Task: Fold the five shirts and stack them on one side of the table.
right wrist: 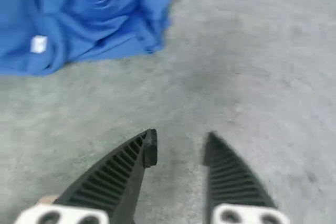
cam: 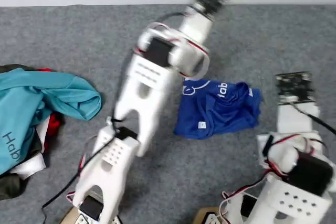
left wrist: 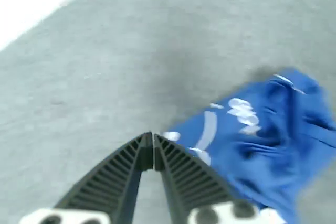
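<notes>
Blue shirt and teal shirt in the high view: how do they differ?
The blue shirt lies alone near the middle of the grey table; the teal shirt lies far off to one side. The blue shirt rests directly on the table, while the teal shirt is draped over a pile of other clothes. Both are bunched up, not neatly folded, and bear print.

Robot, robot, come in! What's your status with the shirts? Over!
Left gripper shut, empty, by blue shirt. Right gripper open, empty. Blue shirt crumpled; teal shirt tops the heap aside.
</notes>
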